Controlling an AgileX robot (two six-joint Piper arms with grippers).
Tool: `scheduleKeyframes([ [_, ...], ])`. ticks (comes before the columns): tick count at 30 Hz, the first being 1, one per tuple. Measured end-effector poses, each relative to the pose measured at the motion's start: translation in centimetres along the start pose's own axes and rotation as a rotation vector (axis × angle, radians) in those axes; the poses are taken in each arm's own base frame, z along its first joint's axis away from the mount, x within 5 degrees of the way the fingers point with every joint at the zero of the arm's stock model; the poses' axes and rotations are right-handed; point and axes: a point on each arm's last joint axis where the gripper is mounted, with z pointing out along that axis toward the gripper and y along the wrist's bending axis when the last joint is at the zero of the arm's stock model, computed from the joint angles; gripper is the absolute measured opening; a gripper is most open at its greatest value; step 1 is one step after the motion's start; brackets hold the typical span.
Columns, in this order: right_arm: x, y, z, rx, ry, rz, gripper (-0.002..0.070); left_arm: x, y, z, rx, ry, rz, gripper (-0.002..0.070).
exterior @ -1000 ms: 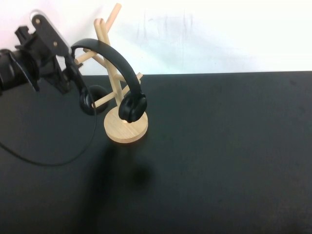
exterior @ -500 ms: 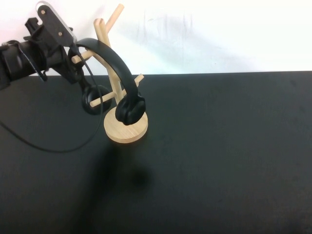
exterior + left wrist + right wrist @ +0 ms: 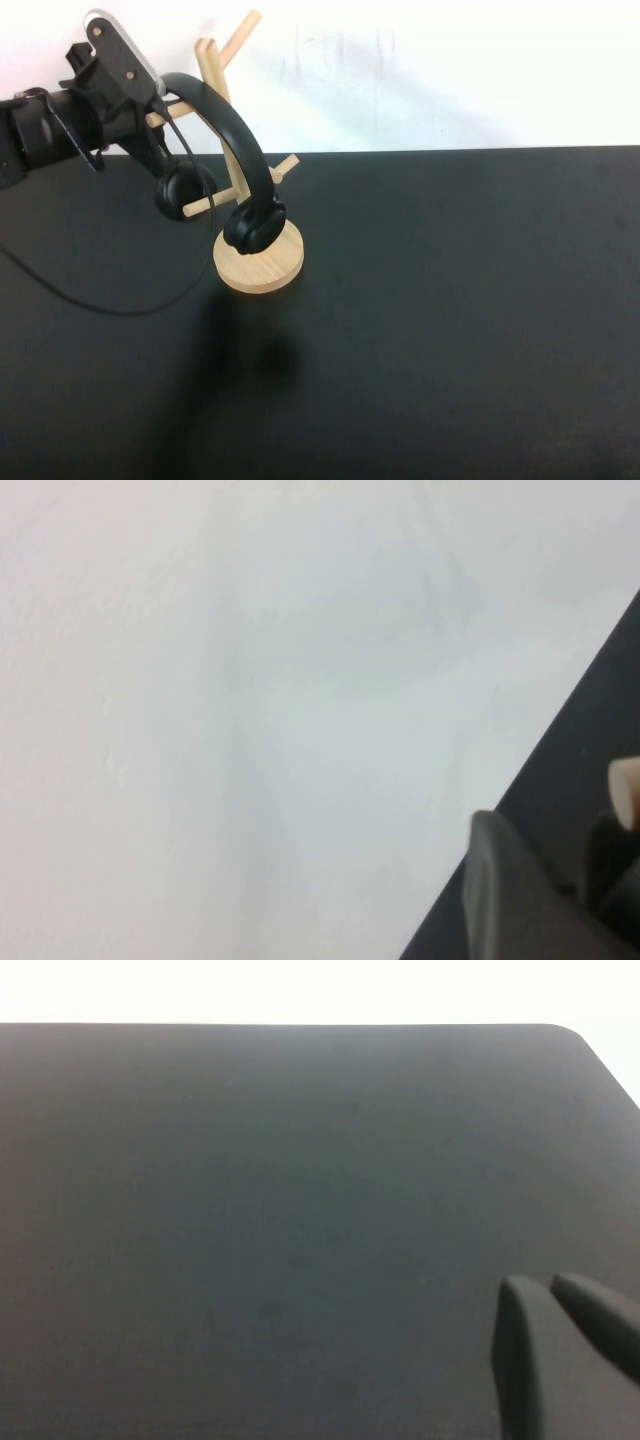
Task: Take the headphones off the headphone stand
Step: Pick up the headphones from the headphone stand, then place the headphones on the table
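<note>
Spreading across the whole scene, the matte black tabletop (image 3: 450, 320) meets a white wall (image 3: 450, 70) at the back. On its left part stands the light wooden tree-shaped headphone stand (image 3: 258, 262) with a round disc base. The black over-ear headphones (image 3: 228, 125) drape over its pegs, ear cups hanging beside the pole. The left gripper (image 3: 160, 108) is clamped on the headband's upper left end. The right gripper (image 3: 560, 1345) hovers over bare table, fingers together.

We record matt black plastic headphones (image 3: 240, 150) with padded cups, a pale smooth wooden headphone stand (image 3: 258, 262), a matt black table (image 3: 450, 300), and the black plastic left gripper (image 3: 150, 125) upper left.
</note>
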Motion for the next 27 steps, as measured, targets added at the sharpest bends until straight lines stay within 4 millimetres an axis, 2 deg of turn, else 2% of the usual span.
scheduleKeyframes([
  [4, 0.0, 0.0, 0.0, 0.0, 0.0, 0.0, -0.0009, -0.6, 0.3, -0.4, -0.006, -0.019, -0.022, 0.0067],
  [9, 0.0, 0.0, 0.0, 0.0, 0.0, 0.0, -0.0009, -1.5, 0.8, -1.2, -0.023, -0.034, -0.054, 0.0066],
  [17, 0.0, 0.0, 0.0, 0.0, 0.0, 0.0, -0.0009, -3.7, 2.4, -3.6, -0.084, -0.054, -0.121, 0.0065],
  [22, 0.0, 0.0, 0.0, 0.0, 0.0, 0.0, -0.0009, -4.9, 2.9, -5.4, -0.09, -0.002, -0.132, 0.0065],
  [27, 0.0, 0.0, 0.0, 0.0, 0.0, 0.0, -0.0009, -6.7, 2.8, -8.0, -0.019, 0.028, -0.241, 0.0065],
])
